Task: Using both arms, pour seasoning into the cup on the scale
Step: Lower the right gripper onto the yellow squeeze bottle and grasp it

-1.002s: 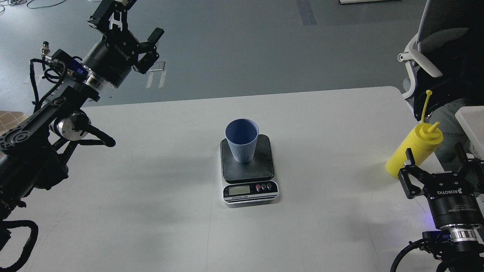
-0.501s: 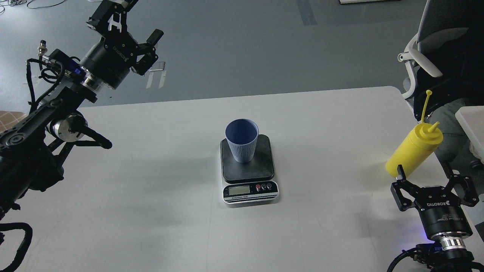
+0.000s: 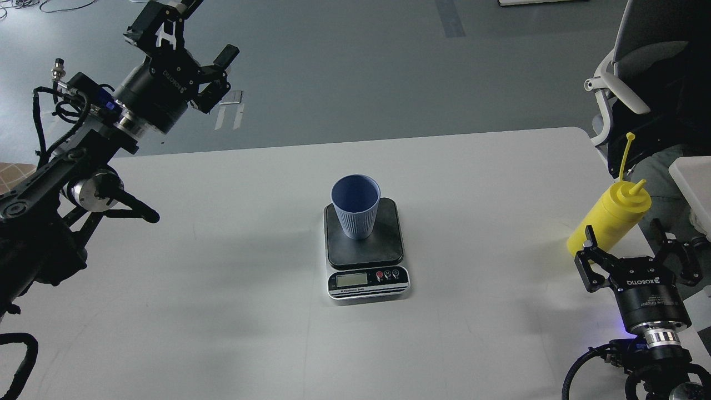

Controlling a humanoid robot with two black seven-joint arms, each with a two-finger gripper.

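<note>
Cup (image 3: 355,205) upright on scale (image 3: 365,248) mid-tabletop (image 3: 222,289), seasoning (image 3: 610,218) at 3 o'clock, right hand (image 3: 626,250) open beside it, left hand (image 3: 186,33) open at 10 o'clock.

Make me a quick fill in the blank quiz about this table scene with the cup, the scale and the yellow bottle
1. The blue ribbed cup stands on the ____ platform of the kitchen scale.
2. The yellow squeeze bottle stands near the table's ____ edge.
3. The right gripper, just in front of the bottle, has its fingers ____.
4. The left gripper is raised and holds ____.

Missing words: dark; right; open; nothing
</note>
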